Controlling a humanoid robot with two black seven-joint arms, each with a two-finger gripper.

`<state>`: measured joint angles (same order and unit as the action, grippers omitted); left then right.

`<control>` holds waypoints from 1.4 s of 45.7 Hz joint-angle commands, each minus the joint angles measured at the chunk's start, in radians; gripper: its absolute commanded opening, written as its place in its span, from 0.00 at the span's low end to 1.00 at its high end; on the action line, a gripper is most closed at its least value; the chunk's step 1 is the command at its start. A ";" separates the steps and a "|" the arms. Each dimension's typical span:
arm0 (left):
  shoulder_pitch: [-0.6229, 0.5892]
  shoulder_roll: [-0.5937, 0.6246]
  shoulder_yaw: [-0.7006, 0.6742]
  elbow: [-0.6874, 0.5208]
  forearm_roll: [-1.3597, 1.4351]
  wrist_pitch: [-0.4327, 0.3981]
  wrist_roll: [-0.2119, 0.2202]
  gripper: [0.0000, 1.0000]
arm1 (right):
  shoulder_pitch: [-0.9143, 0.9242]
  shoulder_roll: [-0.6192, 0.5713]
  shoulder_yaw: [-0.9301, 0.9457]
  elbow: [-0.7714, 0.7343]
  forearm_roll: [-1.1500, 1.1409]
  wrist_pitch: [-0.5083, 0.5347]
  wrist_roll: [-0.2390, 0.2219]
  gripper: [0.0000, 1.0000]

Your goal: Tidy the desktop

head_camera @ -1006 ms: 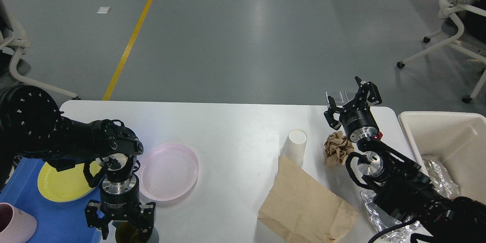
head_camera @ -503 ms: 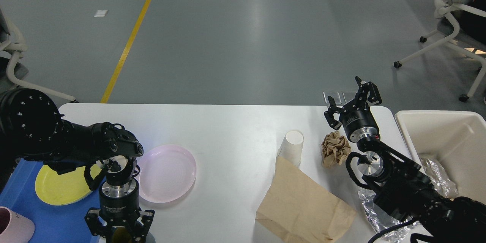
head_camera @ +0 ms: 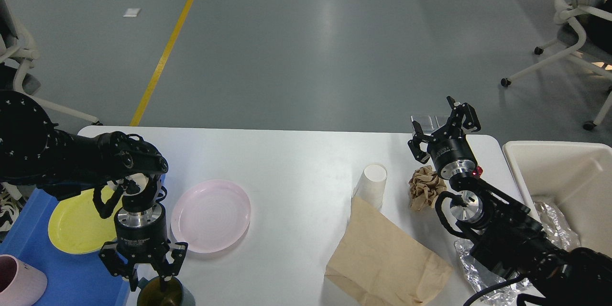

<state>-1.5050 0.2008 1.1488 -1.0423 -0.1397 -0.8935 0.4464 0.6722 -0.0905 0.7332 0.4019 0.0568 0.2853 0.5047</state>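
Left gripper (head_camera: 149, 281) pointing down at the near-left edge of the desktop (head_camera: 296, 162), fingers spread around the rim of a dark cup (head_camera: 162, 294), not clamped on it. White lettering on the gripper body, too small to read properly. Right gripper (head_camera: 442, 126) up near the far-right corner, fingers wide apart, holding nothing.

Desktop fills the middle of the view, white with rounded corners. Plenty of bare surface along the far edge and through the centre between the two arms.

Pink plate (head_camera: 211, 215) just beside the left gripper, sitting on the white top. Yellow plate (head_camera: 79, 227) on the blue tray (head_camera: 71, 277) at the left, partly hidden by the left arm, plus a pink cup (head_camera: 19, 287) at the tray's near corner.

White paper cup (head_camera: 372, 184) upright, touching the top edge of a flat brown paper bag (head_camera: 385, 260). Crumpled brown paper ball (head_camera: 423, 186) right next to the right arm's wrist. Crinkled foil (head_camera: 471, 267) under the right arm near the edge, and more foil (head_camera: 554, 229) inside the cream bin (head_camera: 559, 162) off the right end. Office chairs (head_camera: 573, 24) well back on the grey floor.
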 commanded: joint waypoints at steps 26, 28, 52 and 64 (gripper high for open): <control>-0.014 0.020 -0.011 0.001 0.002 -0.018 -0.003 0.14 | 0.000 0.000 0.000 0.000 0.000 0.000 0.000 1.00; -0.012 0.017 -0.014 0.002 0.002 -0.009 -0.006 0.35 | 0.000 0.000 0.000 0.000 0.000 0.000 0.000 1.00; -0.262 0.060 0.046 -0.140 0.002 -0.015 -0.009 0.96 | 0.000 0.000 0.000 0.000 0.000 0.000 0.000 1.00; -0.368 0.060 0.183 -0.196 0.014 0.066 -0.276 0.95 | 0.001 0.000 0.000 -0.001 0.000 0.000 0.000 1.00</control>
<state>-1.8382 0.2656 1.2685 -1.2211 -0.1315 -0.8899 0.3190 0.6721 -0.0905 0.7332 0.4019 0.0567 0.2853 0.5047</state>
